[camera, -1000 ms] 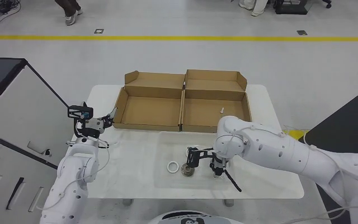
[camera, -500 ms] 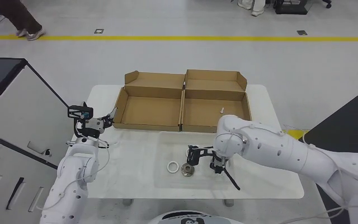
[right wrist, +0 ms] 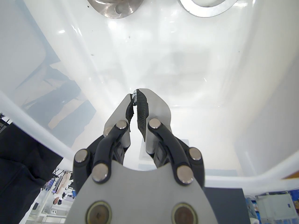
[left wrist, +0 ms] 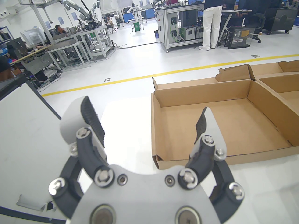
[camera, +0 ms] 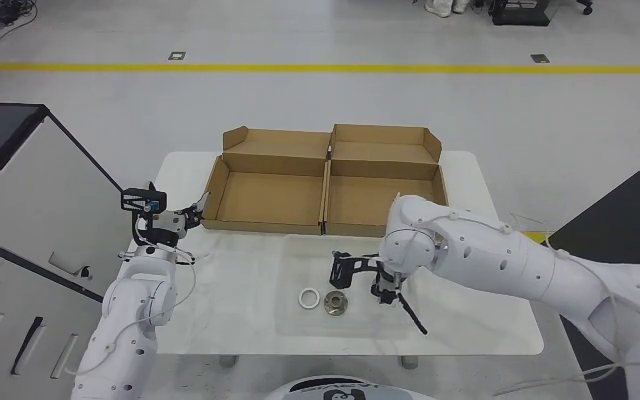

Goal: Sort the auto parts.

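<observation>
The right pincer (right wrist: pixel 135 93) hangs inside the white tray (camera: pixel 305 260) on the bench (camera: pixel 470 320), clamped on a small threaded metal piece (right wrist: pixel 133 99). A metal flange (camera: pixel 335 303) and a pale ring (camera: pixel 310 297) lie side by side in the tray, just beside that pincer. The left pincer (left wrist: pixel 144 108) is well apart from the tray, jaws spread wide with nothing between them, near the two open cardboard boxes (camera: pixel 265 195) beyond the tray.

no readable text, labels, numbers or signs, cardboard boxes (camera: pixel 272 198) plain, background print too small to tell
</observation>
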Robot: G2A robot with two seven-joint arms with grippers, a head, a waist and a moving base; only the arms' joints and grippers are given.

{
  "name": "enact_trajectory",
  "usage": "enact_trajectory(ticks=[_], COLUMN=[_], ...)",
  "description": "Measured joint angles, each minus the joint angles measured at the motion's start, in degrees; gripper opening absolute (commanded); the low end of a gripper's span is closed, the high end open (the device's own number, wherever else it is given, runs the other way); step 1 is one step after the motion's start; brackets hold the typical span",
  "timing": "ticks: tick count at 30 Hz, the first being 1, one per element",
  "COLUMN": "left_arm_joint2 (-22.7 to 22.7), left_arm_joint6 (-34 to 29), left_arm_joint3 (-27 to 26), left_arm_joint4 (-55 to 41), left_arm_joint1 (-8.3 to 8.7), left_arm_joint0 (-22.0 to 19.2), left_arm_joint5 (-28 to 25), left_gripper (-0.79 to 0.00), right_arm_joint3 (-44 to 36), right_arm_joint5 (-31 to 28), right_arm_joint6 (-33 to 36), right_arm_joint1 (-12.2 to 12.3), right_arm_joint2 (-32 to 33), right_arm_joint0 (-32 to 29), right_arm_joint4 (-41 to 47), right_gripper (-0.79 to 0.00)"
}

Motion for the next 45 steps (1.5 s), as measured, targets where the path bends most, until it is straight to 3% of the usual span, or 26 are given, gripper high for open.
enact_trajectory(ticks=[11,23,33,45], left_arm_joint2=[0.00,0.00,0.00,0.00], left_arm_joint6=[0.00,0.00,0.00,0.00], left_arm_joint3=[0.00,0.00,0.00,0.00], left_arm_joint4=[0.00,0.00,0.00,0.00], left_arm_joint1=[0.00,0.00,0.00,0.00], left_arm_joint0=[0.00,0.00,0.00,0.00], left_arm_joint5=[0.00,0.00,0.00,0.00], left_gripper=[0.000,0.000,0.000,0.000], right_arm_joint3=[-3.98,-1.76,2.59,5.24], right_arm_joint5=[-1.45,-11.02,-25.80,-46.01], right_arm_joint6=[-0.07,-6.34,-21.15,-41.60], right_arm_joint1=[2.91,9.19,15.71,20.89], right_arm_joint2=[4.13,14.14,21.70,22.46], right_arm_joint0=[2.24,-2.47,-8.80,-10.92], right_arm_joint4=[5.91,12.60,17.60,14.86], right_gripper=[-0.785,-0.785,-0.785,-0.785])
